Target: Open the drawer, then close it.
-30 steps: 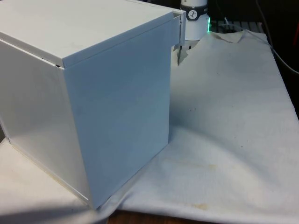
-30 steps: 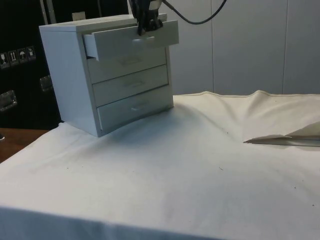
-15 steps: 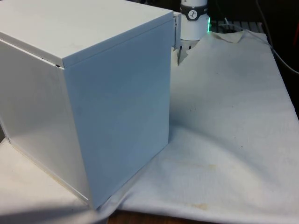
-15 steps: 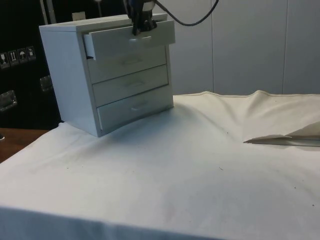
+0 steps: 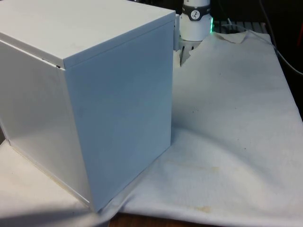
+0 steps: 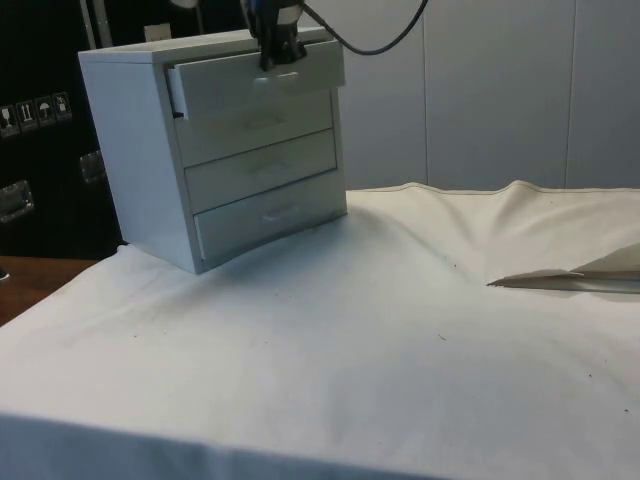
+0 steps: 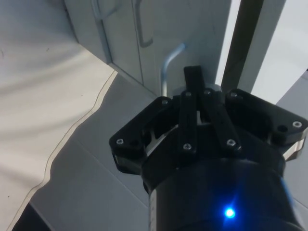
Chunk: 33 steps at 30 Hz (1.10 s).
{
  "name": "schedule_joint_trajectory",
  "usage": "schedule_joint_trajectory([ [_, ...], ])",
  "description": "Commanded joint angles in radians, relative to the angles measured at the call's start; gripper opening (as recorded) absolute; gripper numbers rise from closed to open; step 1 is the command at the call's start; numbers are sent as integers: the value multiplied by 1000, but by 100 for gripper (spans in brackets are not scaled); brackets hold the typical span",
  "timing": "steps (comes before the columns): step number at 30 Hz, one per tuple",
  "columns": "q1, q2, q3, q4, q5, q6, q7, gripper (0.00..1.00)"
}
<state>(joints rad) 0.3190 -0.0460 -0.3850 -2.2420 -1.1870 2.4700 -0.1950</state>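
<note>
The chest of drawers stands on the table cloth at the side view's left — its top drawer projects slightly beyond the three below, with the gripper at that drawer's front.

A robot lab or test room, not a home: the counter wears a loose white cloth, black curtains hang behind it, cables trail overhead, and plain pale wall panels and dark cabinets surround it.
</note>
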Motion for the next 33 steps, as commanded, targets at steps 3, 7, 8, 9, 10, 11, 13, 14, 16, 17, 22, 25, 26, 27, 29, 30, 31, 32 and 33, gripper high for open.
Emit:
schedule_joint_trajectory([
  [3,-4,18,-6,16,-17,11,17,0],
  [7,-5,26,-12,20,-19,15,25,0],
  [8,-5,30,-16,21,-21,19,31,0],
  [9,-5,32,-18,21,-21,20,33,0],
  [10,0,24,-13,14,0,3,18,0],
  [11,-5,34,-20,22,-22,21,36,0],
  [13,-4,38,-23,24,-21,22,40,0],
  [14,-4,40,-24,25,-21,22,42,0],
  [16,-4,44,-26,29,-21,23,45,0],
  [17,-5,48,-28,32,-20,23,48,0],
  [22,-4,58,-32,41,-19,23,52,0],
  [25,-4,66,-35,51,-17,22,54,0],
  [26,-4,69,-36,54,-16,22,55,0],
  [27,-4,75,-39,61,-15,22,56,0],
  [29,0,73,-37,57,0,8,48,0],
  [30,-4,81,-41,68,-15,22,58,0],
  [31,-4,84,-42,71,-15,22,59,0],
  [32,-4,87,-43,73,-14,22,60,0],
  [33,-4,92,-45,79,-14,22,62,0],
])
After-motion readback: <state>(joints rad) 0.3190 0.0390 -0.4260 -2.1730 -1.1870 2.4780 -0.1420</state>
